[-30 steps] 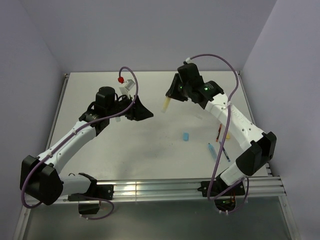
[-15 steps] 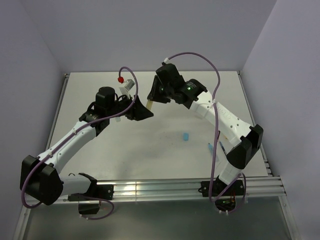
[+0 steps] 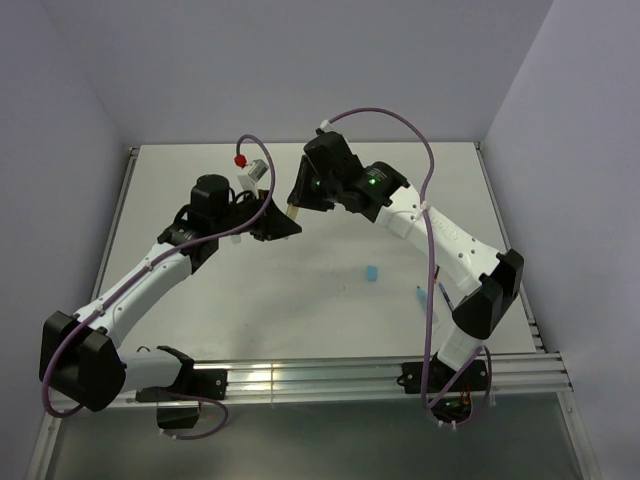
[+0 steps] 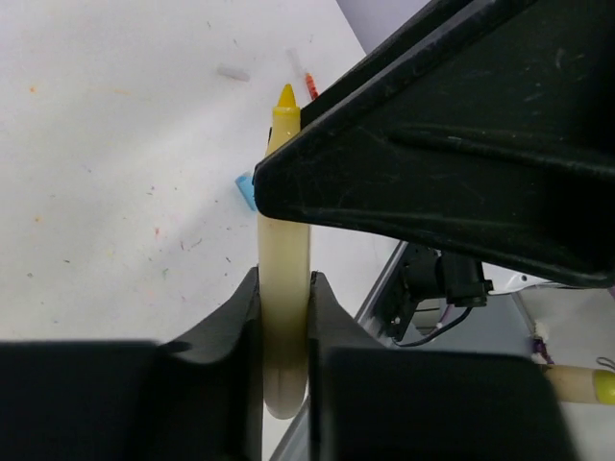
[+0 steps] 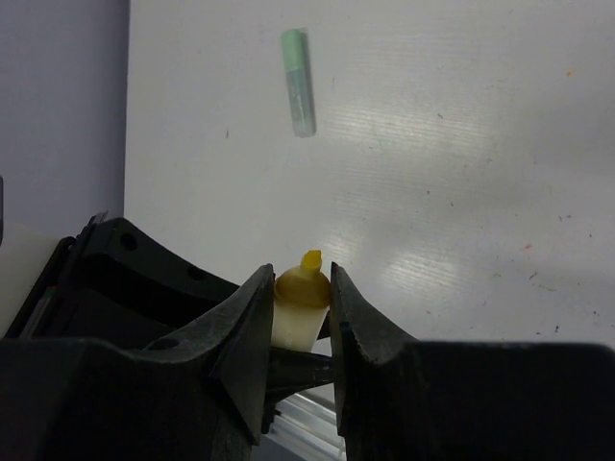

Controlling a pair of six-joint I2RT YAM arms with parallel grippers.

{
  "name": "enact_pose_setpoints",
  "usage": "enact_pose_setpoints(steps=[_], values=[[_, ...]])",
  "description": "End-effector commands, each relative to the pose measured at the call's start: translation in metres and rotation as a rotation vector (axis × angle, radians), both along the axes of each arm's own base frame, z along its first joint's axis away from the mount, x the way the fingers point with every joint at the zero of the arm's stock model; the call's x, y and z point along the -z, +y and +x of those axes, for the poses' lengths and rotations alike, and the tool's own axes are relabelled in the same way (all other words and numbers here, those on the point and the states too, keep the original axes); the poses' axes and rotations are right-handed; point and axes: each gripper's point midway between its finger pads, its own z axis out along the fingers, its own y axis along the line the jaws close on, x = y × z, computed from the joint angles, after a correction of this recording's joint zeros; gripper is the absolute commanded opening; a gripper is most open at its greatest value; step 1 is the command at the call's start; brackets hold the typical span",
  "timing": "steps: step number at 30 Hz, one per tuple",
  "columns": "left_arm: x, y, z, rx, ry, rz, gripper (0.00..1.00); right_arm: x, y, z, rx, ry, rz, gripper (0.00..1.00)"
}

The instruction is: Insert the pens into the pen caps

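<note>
The left gripper [image 3: 282,228] is clenched on the yellow marker [image 4: 285,240], and the right gripper [image 3: 296,205] pinches the same marker just below its tip. They meet above the back middle of the table [image 3: 180,170], well clear of its side edges, with bare surface in front. The top view barely shows the marker, while the left wrist view adds a blue cap [image 4: 246,189] and red pen [image 4: 309,84] beyond it. The right wrist view shows a green marker [image 5: 299,82] near the wall.

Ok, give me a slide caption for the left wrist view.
Left tool and right tool both grip the yellow marker.
</note>
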Motion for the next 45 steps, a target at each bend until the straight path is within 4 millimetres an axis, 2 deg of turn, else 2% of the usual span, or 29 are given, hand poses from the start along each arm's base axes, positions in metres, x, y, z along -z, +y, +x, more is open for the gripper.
enact_pose_setpoints(steps=[1,2,3,6,7,9,11,12,13,14,15,16,17,18,19,22,23,24,25,26,28,31,33,34,38,41,45], values=[[-0.017,0.000,-0.001,0.004,-0.057,-0.027,0.06,-0.020,0.004,0.002,0.008,-0.052,0.040,0.00],[-0.016,0.001,-0.001,0.000,-0.052,-0.025,0.00,-0.019,0.003,0.002,0.012,-0.053,0.035,0.00],[-0.017,0.001,0.001,-0.007,-0.056,-0.024,0.00,-0.021,0.002,0.001,0.014,-0.058,0.036,0.00],[-0.014,0.004,0.002,-0.027,-0.042,-0.015,0.00,-0.023,-0.011,0.005,0.060,-0.088,0.005,0.39],[-0.013,0.005,0.004,-0.041,-0.035,-0.008,0.00,-0.029,-0.017,0.006,0.076,-0.109,-0.006,0.44],[-0.003,0.011,0.006,-0.088,0.010,0.041,0.00,-0.033,-0.038,0.012,0.131,-0.121,-0.042,0.51],[0.002,0.022,0.018,-0.185,0.030,0.099,0.00,-0.042,-0.059,0.011,0.162,-0.138,-0.045,0.54],[0.012,0.028,0.014,-0.209,0.073,0.137,0.00,-0.042,-0.076,0.017,0.200,-0.141,-0.045,0.54],[0.015,0.035,0.017,-0.247,0.071,0.163,0.00,-0.027,-0.089,0.016,0.212,-0.115,-0.067,0.54],[0.018,0.039,0.016,-0.261,0.079,0.182,0.00,-0.037,-0.107,0.010,0.237,-0.134,-0.049,0.54],[0.015,0.044,0.013,-0.276,0.068,0.189,0.00,-0.031,-0.123,0.010,0.264,-0.125,-0.059,0.55],[0.019,0.049,0.009,-0.280,0.073,0.219,0.00,-0.009,-0.152,0.012,0.323,-0.092,-0.097,0.55],[0.019,0.054,0.010,-0.304,0.063,0.240,0.00,-0.013,-0.171,0.006,0.358,-0.106,-0.085,0.56],[0.015,0.058,0.007,-0.310,0.050,0.244,0.00,-0.004,-0.187,0.003,0.390,-0.094,-0.100,0.56],[0.017,0.062,0.005,-0.315,0.049,0.260,0.00,0.020,-0.214,0.001,0.449,-0.047,-0.140,0.56],[0.017,0.065,-0.003,-0.320,0.039,0.251,0.00,0.043,-0.251,-0.016,0.530,0.007,-0.166,0.56],[0.021,0.064,-0.005,-0.315,0.044,0.243,0.00,0.066,-0.271,-0.023,0.581,0.059,-0.194,0.56],[0.022,0.060,-0.010,-0.288,0.050,0.228,0.00,0.072,-0.282,-0.028,0.608,0.068,-0.199,0.56],[0.028,0.059,-0.012,-0.276,0.061,0.229,0.00,0.093,-0.292,-0.037,0.625,0.117,-0.223,0.56],[0.029,0.058,-0.012,-0.271,0.062,0.224,0.00,0.101,-0.310,-0.039,0.684,0.147,-0.222,0.56],[0.031,0.054,-0.018,-0.237,0.072,0.215,0.00,0.122,-0.329,-0.049,0.730,0.202,-0.242,0.56],[0.028,0.051,-0.023,-0.217,0.063,0.191,0.00,0.141,-0.361,-0.053,0.818,0.253,-0.293,0.56],[0.030,0.049,-0.024,-0.210,0.070,0.188,0.00,0.149,-0.377,-0.053,0.840,0.275,-0.350,0.57],[0.031,0.047,-0.027,-0.196,0.079,0.183,0.00,0.158,-0.381,-0.053,0.837,0.309,-0.367,0.57],[0.031,0.045,-0.030,-0.179,0.085,0.165,0.00,0.174,-0.394,-0.043,0.843,0.341,-0.384,0.58],[0.030,0.044,-0.032,-0.175,0.080,0.160,0.00,0.194,-0.406,-0.043,0.844,0.398,-0.425,0.59],[0.030,0.043,-0.035,-0.167,0.077,0.161,0.00,0.208,-0.420,-0.042,0.851,0.425,-0.423,0.59]])
